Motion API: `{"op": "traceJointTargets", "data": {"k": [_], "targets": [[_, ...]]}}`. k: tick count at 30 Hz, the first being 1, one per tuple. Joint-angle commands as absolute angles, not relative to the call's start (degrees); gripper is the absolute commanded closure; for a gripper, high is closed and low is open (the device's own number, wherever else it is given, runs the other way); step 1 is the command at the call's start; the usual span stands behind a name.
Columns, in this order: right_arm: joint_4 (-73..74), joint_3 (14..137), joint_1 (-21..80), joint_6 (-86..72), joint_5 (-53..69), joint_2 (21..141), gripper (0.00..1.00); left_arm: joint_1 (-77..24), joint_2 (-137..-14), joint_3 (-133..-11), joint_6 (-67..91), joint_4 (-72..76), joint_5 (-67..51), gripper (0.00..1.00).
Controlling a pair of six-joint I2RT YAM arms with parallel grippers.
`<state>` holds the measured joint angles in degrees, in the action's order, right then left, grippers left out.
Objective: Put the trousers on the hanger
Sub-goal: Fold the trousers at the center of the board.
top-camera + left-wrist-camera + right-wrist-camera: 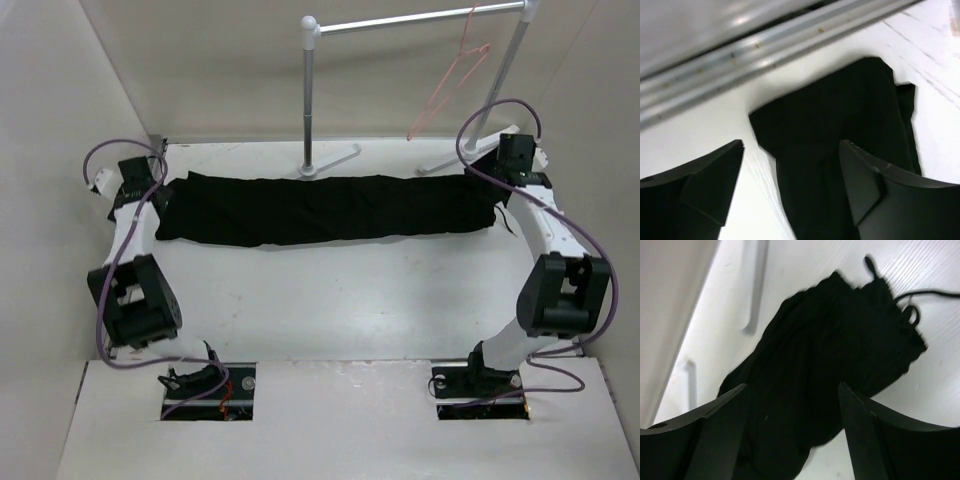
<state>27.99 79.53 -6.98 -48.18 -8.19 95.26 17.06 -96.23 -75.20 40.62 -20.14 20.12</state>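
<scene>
Left gripper [792,150] and right gripper [792,390] gape wide, empty, above the flat-spread black fabric trousers [320,208]; thin pink wire hanger [450,85] hangs bare, nothing hung yet.

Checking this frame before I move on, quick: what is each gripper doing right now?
Left gripper: open, holding nothing, over one end of the trousers.
Right gripper: open, holding nothing, over the trousers' other end.
</scene>
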Motion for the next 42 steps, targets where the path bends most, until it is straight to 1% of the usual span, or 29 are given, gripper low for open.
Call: {"op": "traceJointTargets", "data": {"k": [1, 2, 3, 4, 5, 6, 8, 9, 12, 14, 16, 18, 21, 24, 26, 29, 32, 35, 39, 40, 42], "targets": [[20.8, 73.0, -3.4, -48.0, -8.4, 88.5, 0.33, 18.4, -87.9, -61.6, 48.6, -13.0, 9.1, 0.29], [20.0, 71.0, -2.1, -48.3, -8.4, 86.9, 0.44, 18.9, -86.4, -57.3, 50.8, -10.7, 6.9, 0.3], [19.1, 69.3, -0.8, -48.6, -8.2, 85.4, 0.62, 19.3, -85.8, -54.7, 52.3, -9.0, 5.6, 0.3], [18.5, 67.7, 0.4, -49.3, -7.9, 83.9, 0.75, 19.7, -85.4, -51.6, 53.8, -6.1, 4.5, 0.28], [18.2, 66.3, 1.3, -50.1, -7.6, 82.7, 0.81, 20.3, -85.3, -48.9, 54.9, -2.7, 3.4, 0.26], [17.9, 65.0, 2.2, -50.9, -7.1, 81.7, 0.83, 20.7, -85.6, -46.8, 56.1, 0.7, 2.2, 0.25], [17.3, 63.1, 3.3, -51.2, -6.0, 80.2, 0.81, 21.6, -87.3, -44.5, 57.5, 5.5, -0.1, 0.24], [17.5, 62.2, 3.7, -51.4, -5.3, 79.5, 0.77, 21.8, -88.5, -44.0, 57.9, 7.1, -0.6, 0.24], [17.1, 58.7, 4.3, -51.8, -4.9, 76.0, 0.6, 21.7, -92.2, -44.5, 58.4, 8.9, -1.1, 0.23], [17.1, 56.2, 4.4, -51.7, -5.5, 73.8, 0.51, 21.5, -94.9, -45.0, 58.6, 10.5, -0.5, 0.23], [16.7, 53.7, 4.4, -51.5, -6.2, 72.4, 0.44, 20.5, -98.1, -45.7, 59.8, 12.9, -0.4, 0.23], [16.0, 51.7, 3.7, -51.8, -6.5, 72.5, 0.39, 19.2, -101.4, -46.9, 61.8, 14.5, -0.6, 0.25], [14.6, 49.8, 0.4, -51.9, -6.1, 74.3, 0.33, 17.2, -104.7, -48.6, 63.7, 16.0, 0.2, 0.3], [13.6, 48.7, -3.9, -52.0, -4.9, 77.1, 0.26, 16.5, -106.4, -50.4, 64.2, 18.5, 1.3, 0.39], [12.4, 48.7, -7.1, -51.6, -4.0, 79.5, 0.22, 16.2, -107.2, -52.2, 64.2, 19.0, 1.8, 0.5], [9.3, 50.9, -11.4, -50.5, -2.6, 85.1, 0.18, 16.0, -108.4, -54.8, 64.0, 19.6, 2.6, 0.56], [8.0, 54.5, -14.2, -49.0, -0.6, 91.7, 0.19, 16.0, -109.6, -56.6, 63.8, 19.7, 2.7, 0.6], [7.9, 57.3, -15.1, -49.2, 1.0, 96.8, 0.22, 16.4, -111.0, -57.2, 63.6, 20.2, 2.7, 0.64], [7.6, 59.8, -14.8, -49.6, -0.1, 100.1, 0.36, 17.0, -113.3, -58.2, 63.5, 22.1, 2.3, 0.74], [7.4, 60.5, -14.8, -49.6, -0.1, 100.6, 0.42, 17.1, -113.8, -58.5, 63.5, 22.2, 2.3, 0.78], [7.6, 62.0, -14.8, -49.7, -0.5, 101.9, 0.58, 17.3, -114.9, -59.7, 63.4, 22.4, 2.1, 0.84]]}}
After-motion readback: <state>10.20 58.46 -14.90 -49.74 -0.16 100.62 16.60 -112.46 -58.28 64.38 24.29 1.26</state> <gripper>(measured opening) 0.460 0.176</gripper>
